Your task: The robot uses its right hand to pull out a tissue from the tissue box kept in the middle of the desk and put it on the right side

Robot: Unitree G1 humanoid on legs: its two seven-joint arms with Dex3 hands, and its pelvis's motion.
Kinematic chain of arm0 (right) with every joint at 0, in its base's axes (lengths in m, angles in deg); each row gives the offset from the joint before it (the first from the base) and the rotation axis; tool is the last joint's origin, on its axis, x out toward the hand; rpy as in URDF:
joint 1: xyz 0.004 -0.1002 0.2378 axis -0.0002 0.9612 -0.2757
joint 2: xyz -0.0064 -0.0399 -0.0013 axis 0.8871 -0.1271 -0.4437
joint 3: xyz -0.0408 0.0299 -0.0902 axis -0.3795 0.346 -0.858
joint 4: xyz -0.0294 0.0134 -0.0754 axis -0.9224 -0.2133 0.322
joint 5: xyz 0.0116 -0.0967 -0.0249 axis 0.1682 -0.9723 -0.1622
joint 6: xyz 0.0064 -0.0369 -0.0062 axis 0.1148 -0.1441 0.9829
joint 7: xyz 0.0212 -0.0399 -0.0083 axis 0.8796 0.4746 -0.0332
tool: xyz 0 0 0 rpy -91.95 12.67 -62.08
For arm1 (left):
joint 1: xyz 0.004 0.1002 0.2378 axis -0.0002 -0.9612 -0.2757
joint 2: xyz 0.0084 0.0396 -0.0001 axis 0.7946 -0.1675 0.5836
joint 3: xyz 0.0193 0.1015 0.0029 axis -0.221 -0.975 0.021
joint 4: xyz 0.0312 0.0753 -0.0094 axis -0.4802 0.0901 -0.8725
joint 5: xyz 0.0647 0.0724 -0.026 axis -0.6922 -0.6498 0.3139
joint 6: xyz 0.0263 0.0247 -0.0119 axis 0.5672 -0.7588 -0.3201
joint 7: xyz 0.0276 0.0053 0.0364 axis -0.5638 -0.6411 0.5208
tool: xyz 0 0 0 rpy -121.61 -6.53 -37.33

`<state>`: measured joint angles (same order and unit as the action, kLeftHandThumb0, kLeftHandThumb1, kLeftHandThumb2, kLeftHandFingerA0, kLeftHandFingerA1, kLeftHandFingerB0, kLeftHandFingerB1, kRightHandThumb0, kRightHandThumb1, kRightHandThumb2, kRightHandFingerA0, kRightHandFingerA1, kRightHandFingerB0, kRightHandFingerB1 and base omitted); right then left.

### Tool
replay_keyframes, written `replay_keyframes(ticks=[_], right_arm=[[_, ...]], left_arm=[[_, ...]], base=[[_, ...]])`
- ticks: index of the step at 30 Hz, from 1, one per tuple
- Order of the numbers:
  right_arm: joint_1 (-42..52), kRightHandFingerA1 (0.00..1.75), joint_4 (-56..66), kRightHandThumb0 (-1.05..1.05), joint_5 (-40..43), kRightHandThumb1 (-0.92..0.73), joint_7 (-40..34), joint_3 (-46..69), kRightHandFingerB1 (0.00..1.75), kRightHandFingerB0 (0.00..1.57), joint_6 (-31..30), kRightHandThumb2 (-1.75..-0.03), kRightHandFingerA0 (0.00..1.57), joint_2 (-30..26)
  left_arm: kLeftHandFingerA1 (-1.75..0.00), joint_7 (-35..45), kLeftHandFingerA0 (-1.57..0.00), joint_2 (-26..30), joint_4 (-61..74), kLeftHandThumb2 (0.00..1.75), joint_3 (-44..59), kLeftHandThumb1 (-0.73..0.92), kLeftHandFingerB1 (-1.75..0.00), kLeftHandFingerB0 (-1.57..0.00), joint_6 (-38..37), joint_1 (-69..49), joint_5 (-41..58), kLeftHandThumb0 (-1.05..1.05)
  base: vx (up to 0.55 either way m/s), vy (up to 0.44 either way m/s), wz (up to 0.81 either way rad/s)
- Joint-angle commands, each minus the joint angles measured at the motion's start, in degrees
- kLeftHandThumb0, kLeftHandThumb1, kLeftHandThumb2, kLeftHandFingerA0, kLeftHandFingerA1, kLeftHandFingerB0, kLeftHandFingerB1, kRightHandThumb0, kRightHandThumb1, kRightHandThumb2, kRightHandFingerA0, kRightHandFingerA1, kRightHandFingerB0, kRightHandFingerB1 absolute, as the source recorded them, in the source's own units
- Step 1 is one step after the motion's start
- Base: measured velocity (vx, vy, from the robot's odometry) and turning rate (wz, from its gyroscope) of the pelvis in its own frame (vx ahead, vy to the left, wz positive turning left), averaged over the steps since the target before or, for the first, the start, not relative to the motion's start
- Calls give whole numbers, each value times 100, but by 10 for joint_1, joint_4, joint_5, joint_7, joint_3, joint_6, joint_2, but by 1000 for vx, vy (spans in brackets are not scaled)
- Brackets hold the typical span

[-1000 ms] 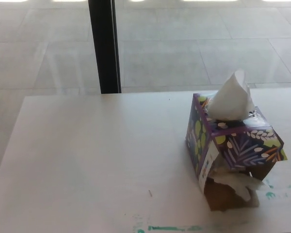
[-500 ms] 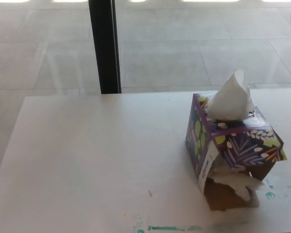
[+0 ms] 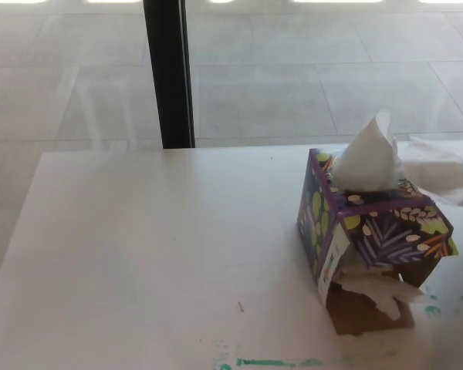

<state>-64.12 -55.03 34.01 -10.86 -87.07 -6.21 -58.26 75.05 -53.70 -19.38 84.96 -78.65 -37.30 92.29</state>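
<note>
Though pale, desk (image 3: 154,247) before pillar (image 3: 168,73)

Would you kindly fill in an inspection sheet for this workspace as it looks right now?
Surface: pale desk, with green marks along the near edge and beside the box.
Job's things: purple patterned tissue box at the right of the desk, a tissue standing up out of its top; its near side is torn open, with crumpled tissue spilling out. A loose tissue is at the right edge beyond the box; whether it rests on the desk cannot be told.
Clutter: nothing seen.
Hands: neither in view.
Cables: nothing seen.
Surroundings: tiled floor beyond the desk, a black vertical post.
</note>
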Motion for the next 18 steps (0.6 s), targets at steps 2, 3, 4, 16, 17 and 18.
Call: replay_keyframes(ticks=[2, 3, 4, 16, 17, 18], right_arm=[[48, 153, 32, -27, -14, -72, 115, -24, 105, 74, -105, -68, 76, 11], [48, 150, 35, -28, -20, -74, 134, -33, 102, 76, -111, -69, 74, 10], [48, 147, 35, -28, -26, -79, 170, -49, 88, 74, -122, -68, 72, 12], [40, 119, 33, -35, -37, -70, 215, -76, 68, 68, -172, -60, 76, 9], [41, 107, 32, -36, -44, -71, 215, -80, 60, 58, -181, -60, 74, 9], [41, 96, 35, -36, -48, -72, 218, -82, 59, 57, -184, -61, 71, 7]], left_arm=[[-56, -2, -61, 5, -2, 75, 3, 92, -44, -45, -10, 0, 6, -84], [-57, 3, -60, 5, -2, 75, 6, 92, -44, -43, -11, 0, 9, -84], [-58, 3, -60, 5, 1, 77, 6, 92, -44, -41, -11, -1, 9, -86], [-57, -2, -59, 0, -3, 77, 12, 92, -44, -42, -8, -5, 11, -87], [-56, -1, -60, 1, -3, 76, 8, 92, -44, -45, -14, -9, 6, -87], [-58, -1, -61, 0, -4, 75, 12, 92, -46, -45, -15, -10, 9, -87]], base=[[0, 0, 0], [0, 0, 0], [0, 0, 0], [0, 0, 0], [0, 0, 0], [0, 0, 0]])
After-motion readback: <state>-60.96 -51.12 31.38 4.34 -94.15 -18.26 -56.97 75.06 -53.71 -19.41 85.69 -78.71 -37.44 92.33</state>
